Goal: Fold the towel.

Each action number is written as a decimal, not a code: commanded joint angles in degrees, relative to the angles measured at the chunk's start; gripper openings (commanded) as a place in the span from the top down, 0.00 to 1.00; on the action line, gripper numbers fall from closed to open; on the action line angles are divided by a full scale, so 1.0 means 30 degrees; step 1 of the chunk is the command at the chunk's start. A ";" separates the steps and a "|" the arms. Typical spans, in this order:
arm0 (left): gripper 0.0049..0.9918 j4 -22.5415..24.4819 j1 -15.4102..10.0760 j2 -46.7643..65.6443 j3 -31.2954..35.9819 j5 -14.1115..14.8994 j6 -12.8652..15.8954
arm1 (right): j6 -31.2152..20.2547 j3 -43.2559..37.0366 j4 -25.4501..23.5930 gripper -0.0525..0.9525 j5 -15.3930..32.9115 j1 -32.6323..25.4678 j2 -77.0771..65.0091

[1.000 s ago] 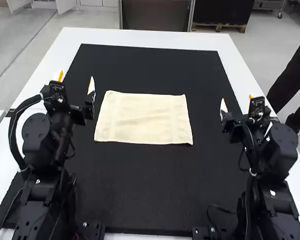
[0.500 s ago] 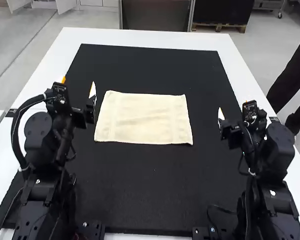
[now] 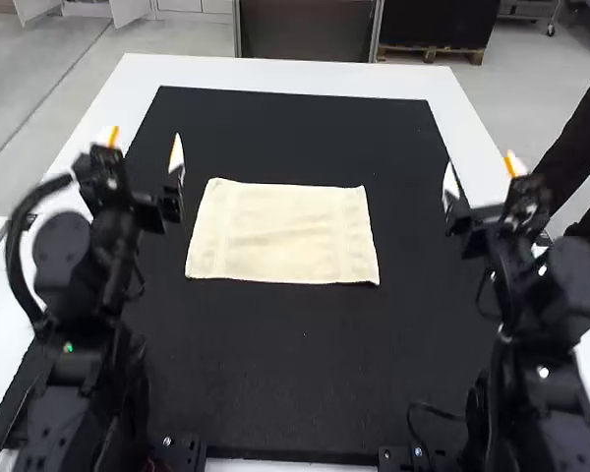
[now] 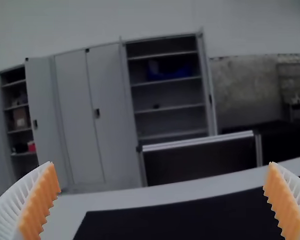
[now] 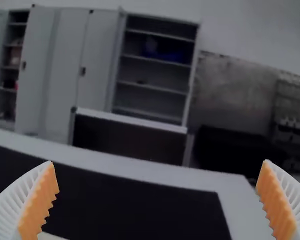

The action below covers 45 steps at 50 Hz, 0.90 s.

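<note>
Towel (image 3: 283,233) lies flat on black mat (image 3: 305,374), likely for easy grabbing. Left claw (image 3: 145,140) and right claw (image 3: 481,169) wide open, empty, on either side, maybe so each takes one end.

Mat (image 3: 305,383): on table (image 3: 275,74), a margin of table beyond its far edge and along its left and right sides. Towel (image 3: 285,234): on mat, about midway between its left and right sides, mat extending all round it; long edges running left to right. Left arm (image 3: 74,261): at left, its gripper (image 3: 146,143) left of towel, apart from it. Right arm (image 3: 551,295): at right, its gripper (image 3: 481,172) right of towel, well apart. Cable (image 3: 435,406): before towel, toward the right arm's base.
</note>
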 commanded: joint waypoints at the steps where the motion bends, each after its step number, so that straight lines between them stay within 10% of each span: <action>1: 0.03 0.0214 0.0002 0.1944 0.2388 0.0063 -0.0119 | 0.2470 0.3083 0.0180 0.04 -0.0591 -0.0312 0.2531; 22: 0.03 -0.1134 -0.0027 1.2667 0.7632 -0.3804 -0.0940 | 0.5546 0.9499 -0.3365 0.04 -0.0064 -0.0575 1.3957; 45: 0.07 -0.2716 0.1555 1.8878 0.8482 -0.4361 0.0115 | 0.3876 0.7770 0.0590 0.04 0.3716 -0.0517 1.8205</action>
